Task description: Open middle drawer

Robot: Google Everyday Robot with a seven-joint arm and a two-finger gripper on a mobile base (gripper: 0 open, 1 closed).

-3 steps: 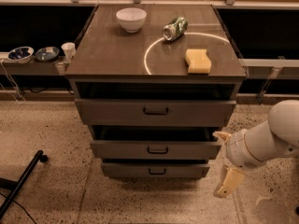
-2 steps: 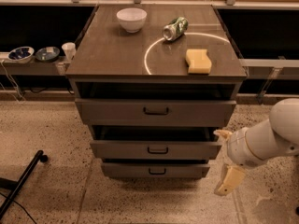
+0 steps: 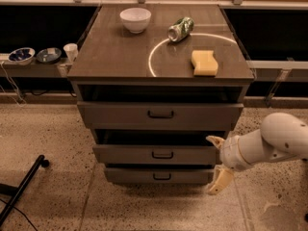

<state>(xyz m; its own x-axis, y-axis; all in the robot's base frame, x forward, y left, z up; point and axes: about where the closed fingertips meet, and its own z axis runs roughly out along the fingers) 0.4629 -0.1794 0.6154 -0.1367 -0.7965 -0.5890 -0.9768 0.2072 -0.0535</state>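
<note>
- I can read no brand or writing anywhere; the green can [image 3: 180, 29] lies on its side on the cabinet [image 3: 113, 57] top, and its print is too small for me to make out.
- The middle drawer [image 3: 125, 154] is the second of three stacked fronts, below the top drawer [image 3: 115, 115] and above the bottom drawer [image 3: 127, 175].
- Its flat front faces my camera, with its long axis running left to right across the view. The small dark handle [image 3: 162, 155] sits level at the centre.
- A dark gap shows above the middle drawer's front.
- The gripper [image 3: 217, 161] is at the right end of the lower drawers, released, its fingers [image 3: 220, 180] spread wide and holding nothing.
- One fingertip is at the upper right corner of the middle drawer's front, and I cannot tell whether it touches. The other hangs lower, beside the bottom drawer's right end.
- On the cabinet top I also see a white bowl [image 3: 135, 19] at the back and a yellow sponge [image 3: 204, 62] near the right front, inside a white circle line [image 3: 153, 57].
</note>
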